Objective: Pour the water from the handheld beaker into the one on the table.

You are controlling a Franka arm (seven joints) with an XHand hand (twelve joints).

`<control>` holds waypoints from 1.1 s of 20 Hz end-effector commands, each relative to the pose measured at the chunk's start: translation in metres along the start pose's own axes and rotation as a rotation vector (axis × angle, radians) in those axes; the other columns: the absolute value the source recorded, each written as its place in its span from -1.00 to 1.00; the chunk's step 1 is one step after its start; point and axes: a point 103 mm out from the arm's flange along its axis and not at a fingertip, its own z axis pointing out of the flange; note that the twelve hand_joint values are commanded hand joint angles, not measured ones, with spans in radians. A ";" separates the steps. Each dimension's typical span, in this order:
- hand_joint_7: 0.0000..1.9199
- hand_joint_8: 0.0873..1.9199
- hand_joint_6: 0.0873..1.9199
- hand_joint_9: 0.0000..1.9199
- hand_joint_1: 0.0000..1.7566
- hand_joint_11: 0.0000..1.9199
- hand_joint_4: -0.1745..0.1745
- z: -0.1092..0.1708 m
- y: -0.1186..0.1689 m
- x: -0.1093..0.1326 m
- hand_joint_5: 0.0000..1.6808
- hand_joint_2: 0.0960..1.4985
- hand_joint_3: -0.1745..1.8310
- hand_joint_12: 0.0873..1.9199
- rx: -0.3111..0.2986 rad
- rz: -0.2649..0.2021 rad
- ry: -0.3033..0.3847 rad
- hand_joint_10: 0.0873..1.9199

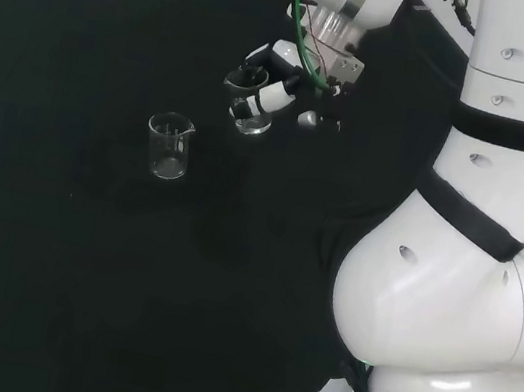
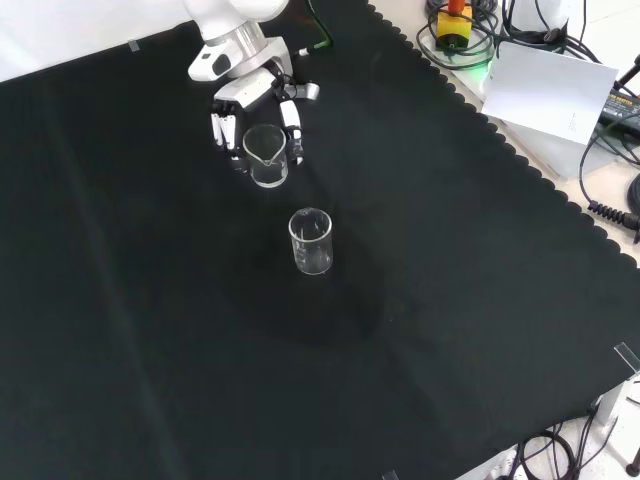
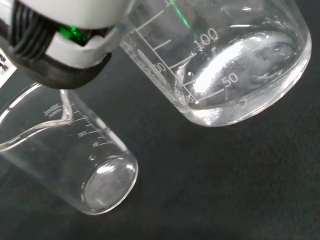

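Observation:
The hand (image 1: 279,85) (image 2: 250,110) has its fingers curled round a clear glass beaker (image 1: 252,115) (image 2: 266,157) (image 3: 235,65) and holds it a little above the cloth, close to upright. Some water lies in its bottom. A second clear beaker (image 1: 168,147) (image 2: 311,241) (image 3: 75,160) stands upright on the black cloth. In the head view it is to the left of the held one; in the front view it is nearer the camera. The two are apart. Whether the standing beaker holds any water I cannot tell.
The arm's big white links (image 1: 477,244) rise at the right of the head view. In the front view the cloth's scalloped edge (image 2: 470,110) runs along the right, with cables and a white box (image 2: 555,95) beyond it.

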 end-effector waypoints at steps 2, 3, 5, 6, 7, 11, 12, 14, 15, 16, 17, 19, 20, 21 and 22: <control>0.75 -1.00 -0.49 0.60 0.27 0.16 1.00 -0.004 -0.001 0.018 0.52 0.01 -0.46 -0.11 0.062 -0.036 -0.026 -1.00; 0.75 -1.00 -0.49 0.60 0.27 0.16 1.00 -0.004 0.000 0.021 0.52 0.01 -0.46 -0.11 0.075 -0.040 -0.030 -1.00; 0.75 -1.00 -0.48 0.60 0.27 0.16 1.00 -0.004 0.001 0.027 0.52 0.01 -0.46 -0.11 0.106 -0.051 -0.045 -1.00; 0.75 -1.00 -0.48 0.60 0.27 0.16 1.00 -0.005 0.002 0.030 0.52 0.01 -0.45 -0.11 0.121 -0.057 -0.058 -1.00; 0.75 -1.00 -0.48 0.60 0.27 0.16 1.00 -0.005 0.003 0.034 0.52 0.01 -0.45 -0.11 0.135 -0.061 -0.073 -1.00; 0.75 -1.00 -0.48 0.60 0.27 0.15 1.00 -0.003 0.007 0.047 0.52 0.01 -0.45 -0.11 0.182 -0.068 -0.124 -1.00; 0.75 -1.00 -0.48 0.60 0.27 0.15 1.00 -0.003 0.008 0.050 0.52 0.01 -0.45 -0.11 0.193 -0.066 -0.140 -1.00; 0.75 -1.00 -0.48 0.61 0.27 0.15 1.00 -0.002 0.011 0.055 0.52 0.01 -0.45 -0.11 0.218 -0.065 -0.176 -1.00; 0.75 -1.00 -0.48 0.61 0.27 0.15 1.00 -0.001 0.013 0.057 0.52 0.00 -0.45 -0.11 0.225 -0.062 -0.193 -1.00; 0.75 -1.00 -0.48 0.61 0.27 0.15 1.00 -0.001 0.015 0.059 0.52 0.00 -0.45 -0.11 0.234 -0.059 -0.208 -1.00; 0.75 -1.00 -0.48 0.61 0.27 0.15 1.00 -0.001 0.016 0.061 0.52 0.00 -0.45 -0.11 0.249 -0.054 -0.231 -1.00; 0.76 -1.00 -0.48 0.61 0.27 0.15 1.00 0.000 0.018 0.063 0.53 0.00 -0.44 -0.10 0.271 -0.046 -0.274 -1.00; 0.76 -1.00 -0.48 0.61 0.27 0.15 1.00 0.000 0.019 0.064 0.53 0.00 -0.44 -0.10 0.283 -0.041 -0.291 -1.00; 0.76 -1.00 -0.48 0.61 0.27 0.15 1.00 0.000 0.020 0.065 0.53 0.00 -0.44 -0.10 0.297 -0.036 -0.310 -1.00; 0.76 -1.00 -0.49 0.61 0.27 0.15 1.00 0.001 0.021 0.066 0.53 -0.01 -0.43 -0.10 0.308 -0.034 -0.334 -1.00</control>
